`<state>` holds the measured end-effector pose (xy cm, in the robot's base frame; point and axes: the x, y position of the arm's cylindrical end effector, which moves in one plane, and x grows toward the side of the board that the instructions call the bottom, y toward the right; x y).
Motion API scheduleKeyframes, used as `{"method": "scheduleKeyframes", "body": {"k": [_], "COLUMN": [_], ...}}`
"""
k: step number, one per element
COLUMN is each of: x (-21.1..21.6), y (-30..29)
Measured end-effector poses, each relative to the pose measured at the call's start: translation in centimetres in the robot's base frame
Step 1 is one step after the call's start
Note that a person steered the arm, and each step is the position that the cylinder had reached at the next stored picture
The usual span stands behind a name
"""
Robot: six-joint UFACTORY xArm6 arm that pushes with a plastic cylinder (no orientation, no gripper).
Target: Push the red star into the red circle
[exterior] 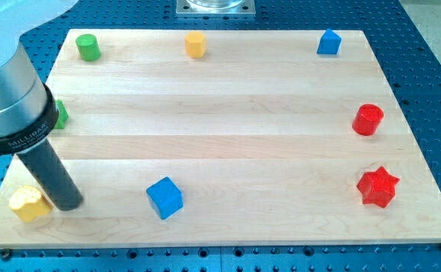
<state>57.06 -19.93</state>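
There is no claw on this arm, so nothing to open or close and nothing held: it ends in a dark rod, and my tip (68, 204) is planted on the desk (228, 98) down at the view's lower left. Right beside it, on its left, sits a yellow block (29, 203) of rounded, lobed shape, touching the rod or very nearly so; the gap is too fine to call. A green block (60, 115) peeks out from behind the arm's grey housing at the left edge, its shape hidden.

Across on the far right, well away from my tip, the red star (377, 187) lies near the lower right corner, and the red circle (368, 119) stands just above it, the two apart. A blue cube (164, 198) rests near the bottom edge, between my tip and the star. Along the top edge: a green cylinder (88, 47), a yellow-orange block (195, 44) and a blue block (328, 42).
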Motion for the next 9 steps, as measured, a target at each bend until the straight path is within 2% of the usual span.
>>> {"method": "scheduleKeyframes", "body": {"k": [1,2,3,4,6,7,8,9], "x": [-0.6,-6.9,-9.9,-9.7,2.0,2.8,0.2,-5.3], "y": [-0.6,0.8,12.1,23.6,40.1,41.6,43.1,43.5]}}
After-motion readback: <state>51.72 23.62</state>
